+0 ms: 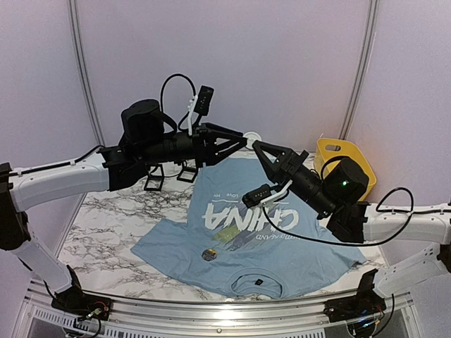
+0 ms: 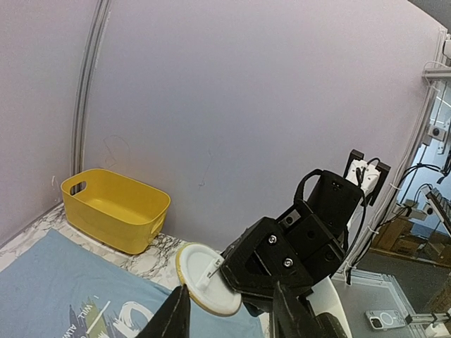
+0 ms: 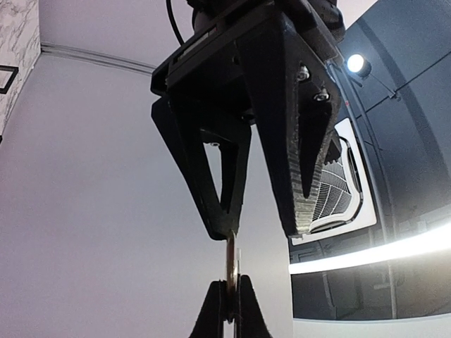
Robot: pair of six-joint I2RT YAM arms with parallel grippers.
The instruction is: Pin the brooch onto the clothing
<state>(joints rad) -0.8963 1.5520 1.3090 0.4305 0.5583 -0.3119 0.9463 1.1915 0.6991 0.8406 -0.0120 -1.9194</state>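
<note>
Clothing [image 1: 282, 246], a light blue short-sleeved T-shirt, is shown spread flat on a marble-patterned table [image 1: 106, 239], its collar turned toward the arms' bases. "CHINA" is printed across the chest in large white letters and appears upside down from above. The smaller lines beside it cannot be read. Yellow-green streaks are seen next to the lettering.

A yellow basket [image 2: 116, 208] is set at the far right, just beyond one sleeve. Both arms are raised over the far half of the shirt, tips nearly meeting.

The right gripper [image 3: 231, 285] is pictured clamped tight on the brooch [image 2: 204, 282], a round white disc with a pin fitting on the visible face. It is held in the air well clear of the fabric.

The left gripper [image 3: 262, 231] is shown with jaws partly apart and nothing gripped. One fingertip is placed at the brooch's upper edge.

A small round disc [image 1: 208, 254] is seen lying on the shirt below the lettering.
</note>
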